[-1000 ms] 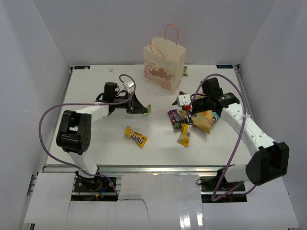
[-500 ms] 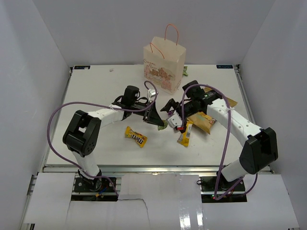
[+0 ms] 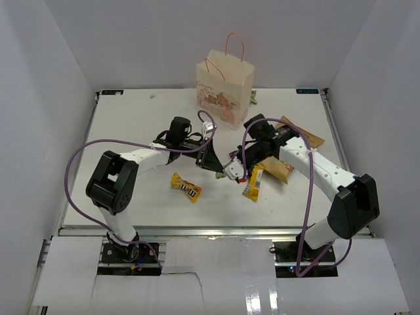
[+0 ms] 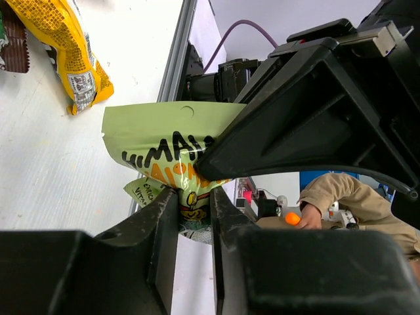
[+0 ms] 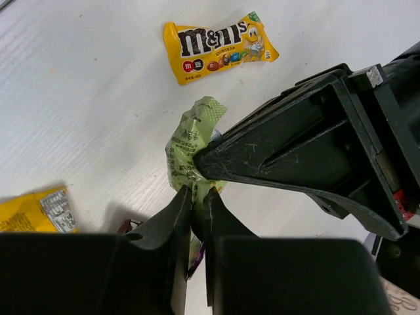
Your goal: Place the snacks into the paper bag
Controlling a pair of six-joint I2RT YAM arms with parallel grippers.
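Observation:
Both grippers meet on a light green packet held above mid-table. My left gripper pinches its lower end, and my right gripper is shut on its other end. The M&M's pack lies on the table to the left. Right of the grippers lie the yellow bar and the chip bag. An end of the dark bar shows in the left wrist view. The paper bag stands upright at the back.
A tan packet lies behind the right arm. A small green scrap sits beside the paper bag. White walls close in the table on three sides. Purple cables loop over both arms.
The right gripper has moved left onto the green packet and shut on it. The left gripper, which carried the packet to mid-table, has stayed in place over the last half second.

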